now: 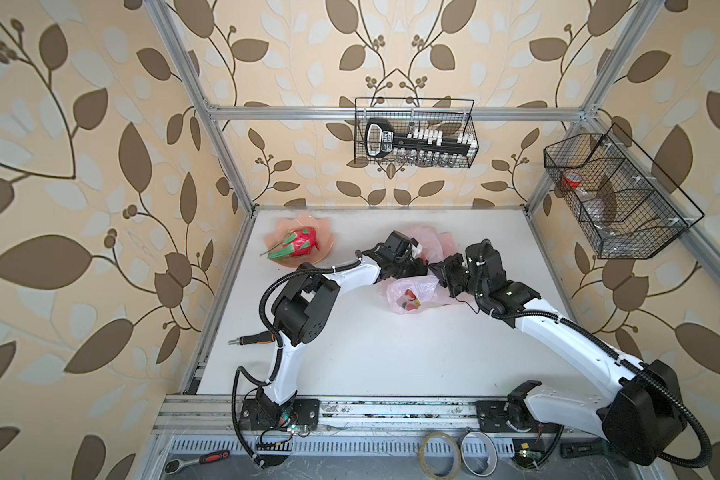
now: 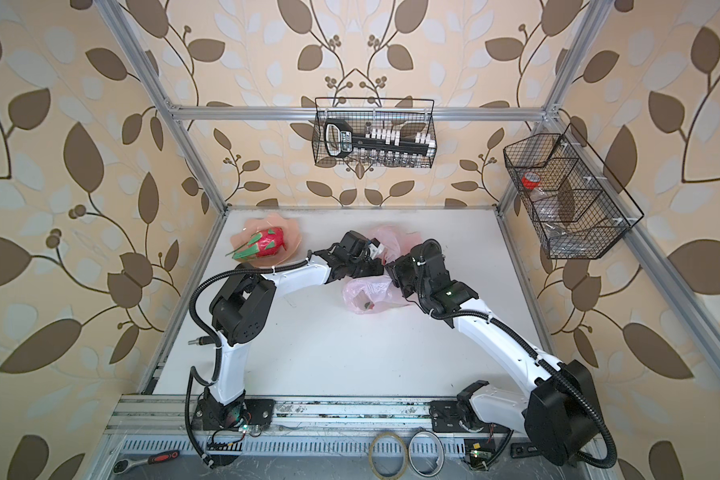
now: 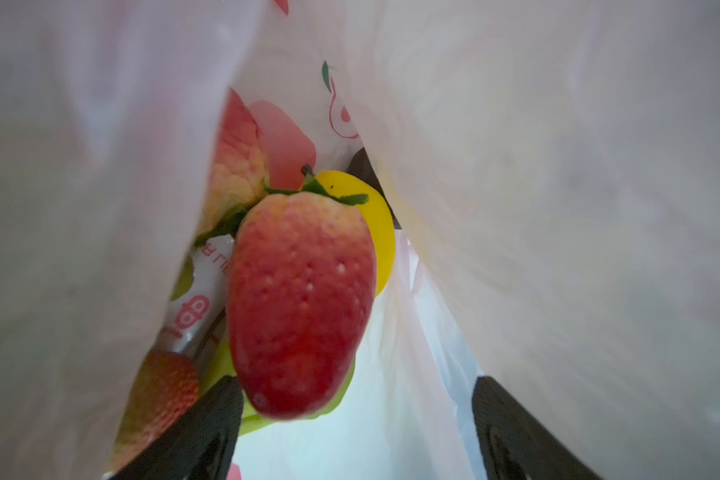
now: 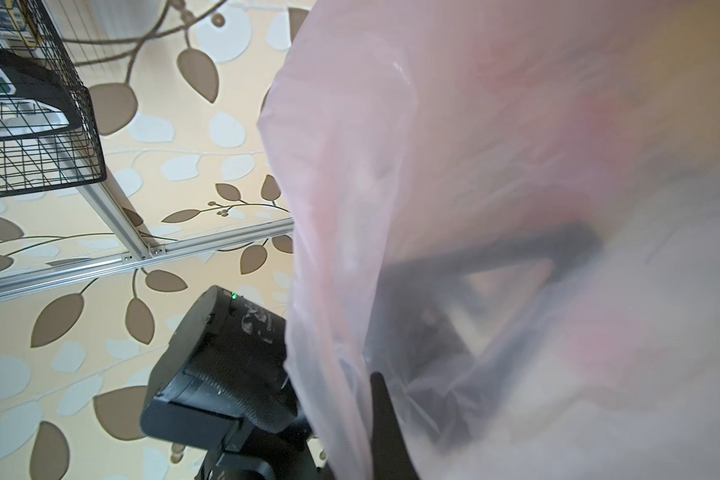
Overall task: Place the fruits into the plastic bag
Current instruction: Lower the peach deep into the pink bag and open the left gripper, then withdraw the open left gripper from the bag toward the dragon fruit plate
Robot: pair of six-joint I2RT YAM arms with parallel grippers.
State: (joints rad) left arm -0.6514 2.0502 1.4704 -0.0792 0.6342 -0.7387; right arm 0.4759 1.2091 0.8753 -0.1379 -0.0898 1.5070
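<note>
In both top views the pale-pink plastic bag lies mid-table, with red fruits showing through its lower part. My left gripper reaches into its mouth. In the left wrist view the left gripper stands open inside the bag. A loose red strawberry lies by one finger, with a yellow lemon, two more strawberries and a green fruit around it. My right gripper is shut on the bag's film. A magenta dragon fruit rests on the peach-pink dish.
Wire baskets hang on the back wall and the right frame. A tool with an orange-black handle lies at the table's left edge. Tape rolls and a ratchet sit below the front rail.
</note>
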